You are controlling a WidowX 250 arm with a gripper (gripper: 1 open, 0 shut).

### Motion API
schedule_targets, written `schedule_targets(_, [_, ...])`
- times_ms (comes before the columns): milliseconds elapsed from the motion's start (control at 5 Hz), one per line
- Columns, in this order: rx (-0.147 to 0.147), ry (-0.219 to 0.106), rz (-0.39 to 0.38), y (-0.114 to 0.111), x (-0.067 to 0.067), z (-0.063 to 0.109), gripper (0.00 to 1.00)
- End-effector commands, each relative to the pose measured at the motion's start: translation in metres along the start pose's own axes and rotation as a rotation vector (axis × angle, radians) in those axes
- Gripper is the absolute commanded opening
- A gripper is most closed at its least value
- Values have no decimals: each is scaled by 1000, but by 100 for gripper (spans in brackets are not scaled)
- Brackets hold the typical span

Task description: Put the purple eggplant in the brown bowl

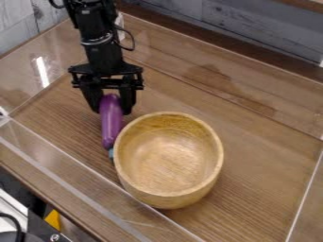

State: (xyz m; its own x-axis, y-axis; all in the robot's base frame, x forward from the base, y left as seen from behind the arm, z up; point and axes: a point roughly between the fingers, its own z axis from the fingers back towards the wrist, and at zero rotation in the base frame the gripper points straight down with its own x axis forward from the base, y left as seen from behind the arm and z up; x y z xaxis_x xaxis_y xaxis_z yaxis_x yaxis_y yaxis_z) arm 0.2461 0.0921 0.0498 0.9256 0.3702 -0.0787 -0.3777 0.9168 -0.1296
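Note:
The purple eggplant hangs upright and slightly tilted, its top pinched in my gripper, which points straight down and is shut on it. Its lower end reaches down beside the left rim of the brown bowl, a wide light-brown wooden bowl with nothing inside it. The gripper stands just left of and behind the bowl's rim. Whether the eggplant's lower tip touches the table is hard to tell.
The wooden table is enclosed by clear plastic walls along the front and left. A grey panelled wall runs behind the table.

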Motion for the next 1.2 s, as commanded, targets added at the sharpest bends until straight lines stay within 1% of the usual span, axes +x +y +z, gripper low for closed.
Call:
schedule_targets(0, [10, -51, -10, -6, 0, 18, 0])
schedule_targets(600, [17, -36, -38, -23, -13, 24, 0])
schedule_targets(1000, [22, -27, -59, -30, -20, 26, 0])
